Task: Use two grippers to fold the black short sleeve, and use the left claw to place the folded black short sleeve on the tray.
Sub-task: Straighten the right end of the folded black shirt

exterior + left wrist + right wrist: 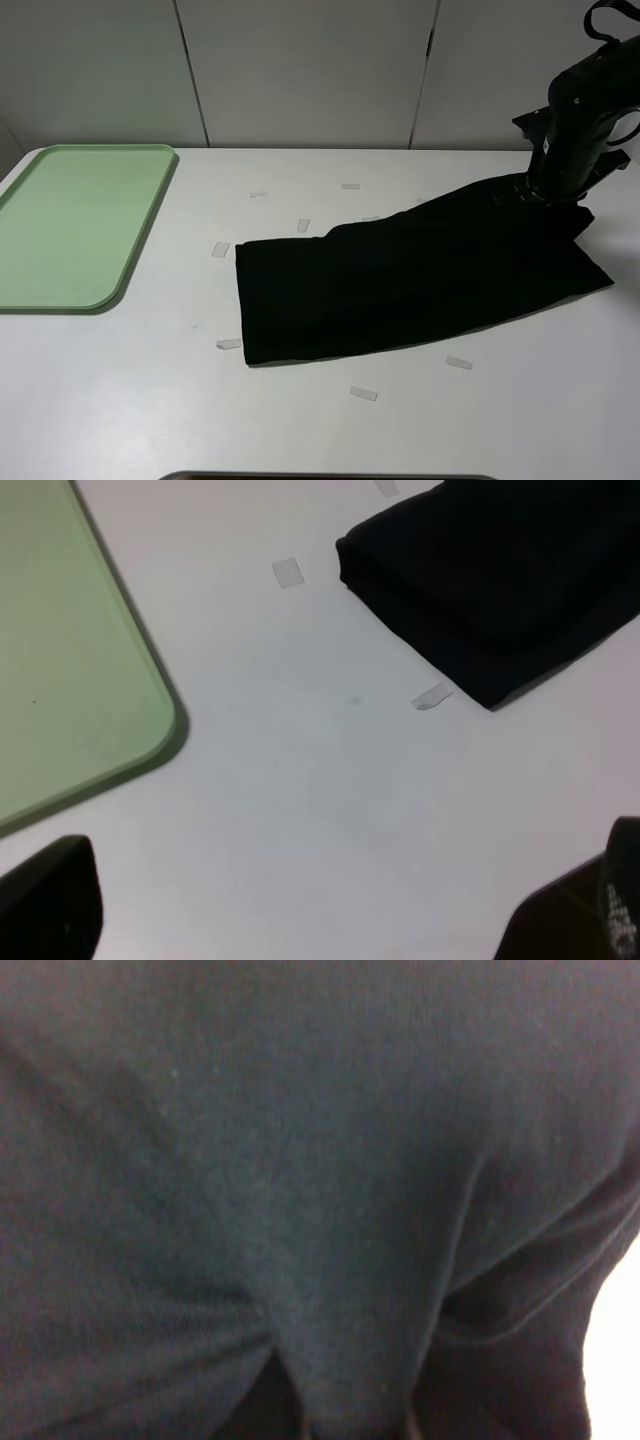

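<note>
The black short sleeve (410, 275) lies folded in a long strip across the middle of the white table, with no letters showing. Its far right corner is pulled up to my right gripper (545, 190), which is shut on the cloth. In the right wrist view black cloth (300, 1190) fills the frame and bunches toward the claw, hiding the fingers. The left claw (320, 920) is open and empty above bare table between the tray (60, 680) and the shirt's near left corner (490, 580). The left arm is outside the exterior high view. The pale-green tray (80, 225) sits at the far left.
Several small clear tape pieces (364, 394) lie on the table around the shirt; one (432, 696) is by its left corner. A white panelled wall (300, 70) stands behind the table. A dark edge (330, 477) runs along the front.
</note>
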`<action>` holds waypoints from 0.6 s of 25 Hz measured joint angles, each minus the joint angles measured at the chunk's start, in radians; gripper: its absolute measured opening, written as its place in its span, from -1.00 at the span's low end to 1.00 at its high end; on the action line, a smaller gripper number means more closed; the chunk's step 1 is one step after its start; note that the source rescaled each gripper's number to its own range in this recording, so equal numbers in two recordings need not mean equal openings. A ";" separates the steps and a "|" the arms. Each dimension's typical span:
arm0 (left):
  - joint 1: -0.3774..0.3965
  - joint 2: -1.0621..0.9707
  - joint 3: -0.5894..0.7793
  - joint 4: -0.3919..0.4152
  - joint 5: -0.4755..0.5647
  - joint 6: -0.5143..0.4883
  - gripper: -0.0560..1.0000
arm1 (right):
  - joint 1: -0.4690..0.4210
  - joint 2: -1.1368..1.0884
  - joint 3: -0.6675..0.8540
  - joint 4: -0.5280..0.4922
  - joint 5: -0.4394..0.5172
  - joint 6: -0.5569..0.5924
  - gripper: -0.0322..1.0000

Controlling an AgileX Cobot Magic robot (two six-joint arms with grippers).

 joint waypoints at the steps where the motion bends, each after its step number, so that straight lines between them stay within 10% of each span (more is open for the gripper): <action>1: 0.000 0.000 0.000 0.000 0.000 0.000 1.00 | -0.002 0.000 0.000 0.005 0.005 0.000 -0.74; 5: 0.000 0.000 0.000 0.000 0.000 0.000 1.00 | -0.010 0.014 0.000 0.013 0.024 -0.019 -0.64; 10: 0.000 0.000 0.000 0.000 0.000 0.000 1.00 | -0.014 0.028 0.000 0.015 0.023 -0.105 0.67; 15: 0.000 0.000 0.000 0.000 0.000 0.000 1.00 | -0.017 0.028 0.000 0.044 -0.014 -0.098 0.97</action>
